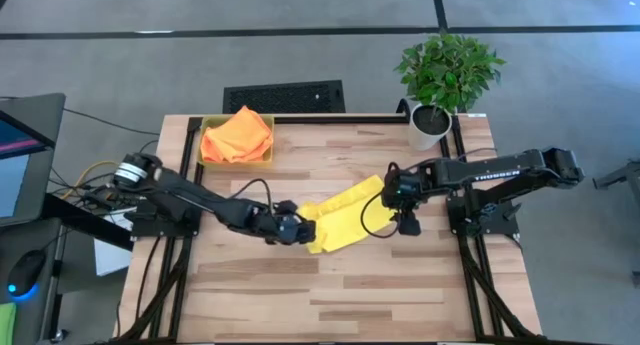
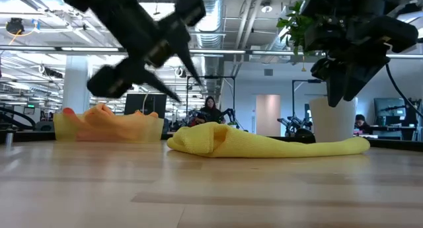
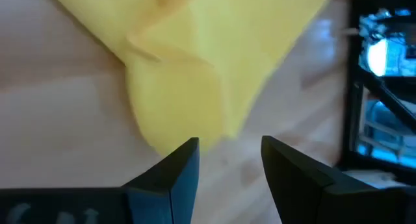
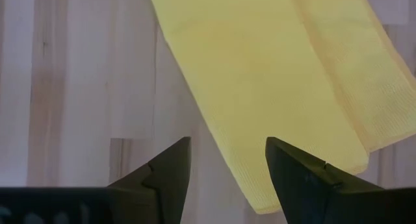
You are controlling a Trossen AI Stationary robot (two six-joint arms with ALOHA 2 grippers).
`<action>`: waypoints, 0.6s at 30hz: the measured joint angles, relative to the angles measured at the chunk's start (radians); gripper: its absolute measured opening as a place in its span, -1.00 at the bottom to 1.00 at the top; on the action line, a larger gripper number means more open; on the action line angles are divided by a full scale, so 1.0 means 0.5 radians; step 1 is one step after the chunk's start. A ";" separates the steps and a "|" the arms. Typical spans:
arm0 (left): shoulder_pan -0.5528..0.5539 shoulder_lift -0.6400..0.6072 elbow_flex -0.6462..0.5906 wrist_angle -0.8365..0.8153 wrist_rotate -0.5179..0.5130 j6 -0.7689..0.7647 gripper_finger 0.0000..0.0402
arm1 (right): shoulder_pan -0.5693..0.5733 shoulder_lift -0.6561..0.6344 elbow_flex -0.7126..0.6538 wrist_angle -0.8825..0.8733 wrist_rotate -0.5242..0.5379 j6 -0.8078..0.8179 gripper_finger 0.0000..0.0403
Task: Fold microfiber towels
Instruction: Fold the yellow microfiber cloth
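The yellow towel (image 1: 346, 216) lies folded in a long strip on the table's middle, running slantwise; it also shows in the low view (image 2: 264, 143). My left gripper (image 1: 297, 228) hovers open just off the towel's left end (image 3: 175, 107), above the table. My right gripper (image 1: 407, 223) hovers open just off the towel's right end (image 4: 286, 100), touching nothing. The orange towels (image 1: 237, 135) lie bunched in the yellow bin (image 1: 204, 145) at the far left. No pink towel shows.
A potted plant (image 1: 443, 80) stands at the table's far right corner. A black grille (image 1: 284, 95) lies beyond the far edge. Bare wooden table (image 1: 340, 295) stretches toward the near edge. People and other robot arms show in the room behind.
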 joint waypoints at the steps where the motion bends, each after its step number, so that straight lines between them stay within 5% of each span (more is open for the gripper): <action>1: 0.010 0.034 -0.018 0.045 -0.013 0.010 -0.22 | -0.010 0.000 0.000 0.000 0.000 0.000 0.10; 18: 0.051 0.240 -0.018 -0.046 0.040 -0.220 -0.22 | -0.059 0.000 0.000 -0.002 -0.006 -0.001 0.10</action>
